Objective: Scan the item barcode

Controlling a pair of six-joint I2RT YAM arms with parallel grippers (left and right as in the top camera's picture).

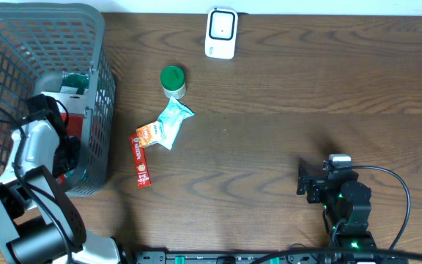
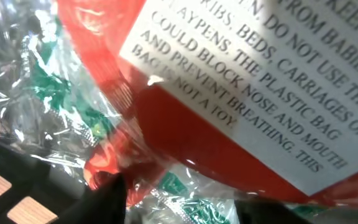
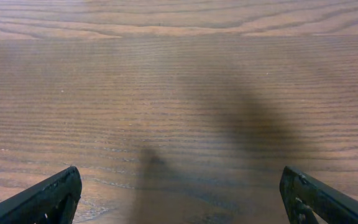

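My left gripper (image 2: 182,208) is down inside the grey basket (image 1: 42,29) at the table's left, its dark fingers (image 2: 112,194) standing either side of crinkled clear plastic with green print (image 2: 185,190). Just above lies a red bagged item (image 2: 185,118) carrying a white suffocation-warning label (image 2: 260,68); no barcode shows. Overhead, the left arm covers most of the basket's contents (image 1: 70,92). The white scanner (image 1: 221,33) stands at the table's far edge. My right gripper (image 3: 179,199) hovers open over bare wood at the near right (image 1: 310,183).
A green-lidded jar (image 1: 173,79), a pale blue and orange snack packet (image 1: 168,123) and a red stick packet (image 1: 141,160) lie on the table right of the basket. The basket's mesh wall (image 1: 97,139) stands close beside the left arm.
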